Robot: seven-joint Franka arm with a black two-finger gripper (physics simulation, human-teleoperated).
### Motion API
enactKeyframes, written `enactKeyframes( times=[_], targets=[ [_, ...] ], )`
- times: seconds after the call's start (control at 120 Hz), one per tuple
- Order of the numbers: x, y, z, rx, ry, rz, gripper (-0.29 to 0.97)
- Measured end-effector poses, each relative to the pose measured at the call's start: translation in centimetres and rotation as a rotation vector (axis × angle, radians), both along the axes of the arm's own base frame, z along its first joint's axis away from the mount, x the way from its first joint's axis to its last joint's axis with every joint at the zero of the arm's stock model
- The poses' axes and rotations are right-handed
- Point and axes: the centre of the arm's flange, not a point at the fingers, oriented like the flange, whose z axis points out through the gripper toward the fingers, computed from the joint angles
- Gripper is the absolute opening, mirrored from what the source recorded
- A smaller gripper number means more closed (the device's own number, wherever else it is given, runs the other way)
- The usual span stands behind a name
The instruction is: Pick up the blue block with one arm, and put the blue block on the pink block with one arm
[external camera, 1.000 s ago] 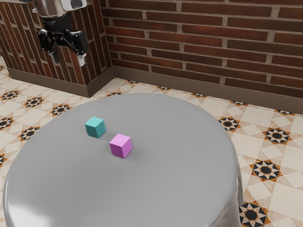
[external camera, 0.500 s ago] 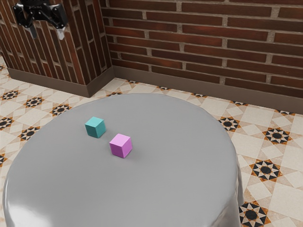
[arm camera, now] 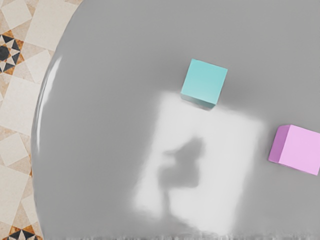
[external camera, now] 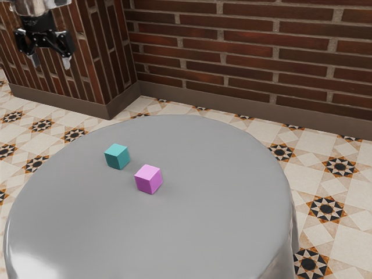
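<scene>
Red brick walls (external camera: 244, 52) and a patterned tile floor (external camera: 325, 168) surround a round, glossy grey worktop (external camera: 221, 203).

The blue block (external camera: 117, 156) is a small teal-blue cube with plain, even faces and crisp edges, its top a shade lighter than its sides. It sits flat on the worktop, well below the gripper (external camera: 51, 59) and off toward the exterior view's right of it, touched by nothing. In the wrist view the blue block (arm camera: 204, 83) lies just beside a pale square glare on the worktop (arm camera: 110, 100), where a dark shadow (arm camera: 182, 162) falls.

The pink block (external camera: 148, 178) stands near the blue one but apart from it, farther from the gripper; the wrist view shows the pink block (arm camera: 296, 148) with a clear gap between the two.

High above, against the brick, the black gripper hangs with its fingers spread and nothing between them.
</scene>
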Motion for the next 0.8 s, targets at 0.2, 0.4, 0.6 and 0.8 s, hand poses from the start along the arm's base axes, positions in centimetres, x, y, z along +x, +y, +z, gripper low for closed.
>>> enactKeyframes(
  times=[0.2,0.4,0.6,0.8],
  targets=[
    [0.1,0.3,-10.3,-0.015,0.04,-0.038,0.68],
    [0.5,1.4,-15.3,0.016,0.031,-0.076,0.68],
    [3.0,1.7,-20.4,0.052,0.026,-0.183,0.68],
    [4.7,1.4,-23.4,0.063,0.015,-0.272,0.68]
  ],
)
